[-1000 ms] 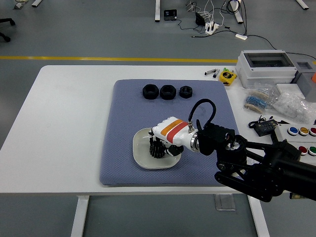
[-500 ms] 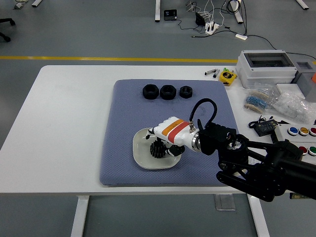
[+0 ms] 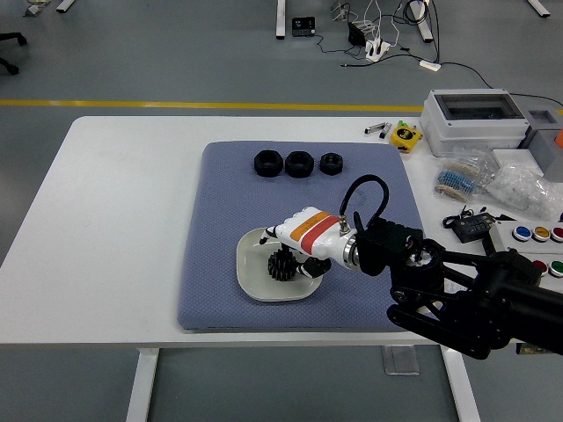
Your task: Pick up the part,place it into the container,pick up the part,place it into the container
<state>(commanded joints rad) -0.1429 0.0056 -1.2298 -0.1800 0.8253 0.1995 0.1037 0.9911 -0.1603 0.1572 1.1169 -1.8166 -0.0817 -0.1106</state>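
Observation:
A black gear-shaped part [image 3: 282,264] lies in the white bowl [image 3: 251,280] on the blue mat [image 3: 220,220]. My right hand [image 3: 295,252], white with orange and red stripes, hovers over the bowl's right side, just above and right of the part. Its fingers [image 3: 272,233] look loosened and no longer wrap the part. Three black nuts [image 3: 298,163] sit in a row at the far end of the mat. The left arm does not show.
A grey lidded box [image 3: 475,119], a yellow tape measure [image 3: 405,135], bags of small parts [image 3: 519,186] and a button panel [image 3: 537,237] crowd the table's right side. My black forearm [image 3: 466,294] crosses the lower right corner.
My right hand has drawn back slightly to the right from over the bowl. The gear part has stayed in the bowl and shows more fully now.

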